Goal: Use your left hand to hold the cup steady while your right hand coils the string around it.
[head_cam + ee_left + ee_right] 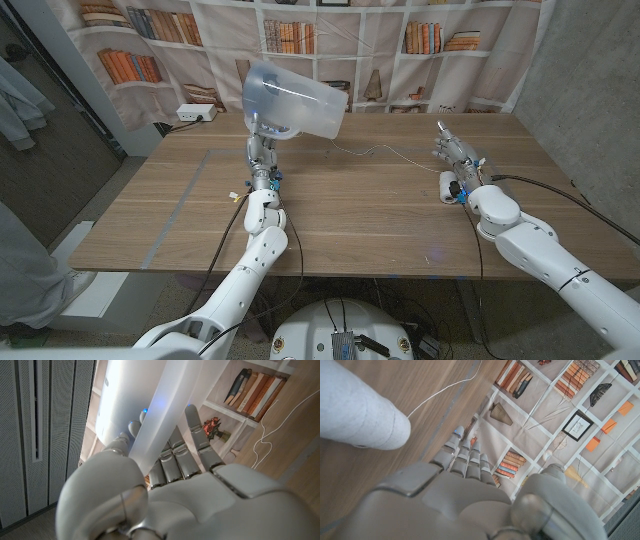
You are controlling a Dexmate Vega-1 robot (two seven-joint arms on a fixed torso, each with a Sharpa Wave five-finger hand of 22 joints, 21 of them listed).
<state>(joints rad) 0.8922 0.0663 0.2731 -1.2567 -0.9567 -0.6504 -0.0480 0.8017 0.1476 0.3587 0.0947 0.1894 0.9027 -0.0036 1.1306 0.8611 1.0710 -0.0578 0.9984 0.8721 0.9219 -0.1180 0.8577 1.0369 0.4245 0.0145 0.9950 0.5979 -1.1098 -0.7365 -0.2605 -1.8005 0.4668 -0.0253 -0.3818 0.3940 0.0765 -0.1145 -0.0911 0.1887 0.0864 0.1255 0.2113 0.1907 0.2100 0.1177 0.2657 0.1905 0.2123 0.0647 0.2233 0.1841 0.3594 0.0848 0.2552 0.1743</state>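
My left hand (pixel 262 152) grips a translucent white cup (pixel 295 100) from below and holds it tilted in the air over the back left of the table. In the left wrist view its fingers (pixel 196 435) wrap the cup (pixel 145 405). A thin white string (pixel 383 152) runs across the wood towards my right hand (pixel 456 160). That hand stands at the right with fingers spread upward and nothing in them. In the right wrist view the string (pixel 445 391) leaves a white roll and passes beyond the hand (pixel 465 485) without touching it.
A white power strip (pixel 195 113) lies at the table's back left corner. A bookshelf-printed curtain (pixel 400 40) hangs behind the table. A person's clothing (pixel 25 270) shows at the left edge. Bare wood (pixel 370 220) lies between the arms.
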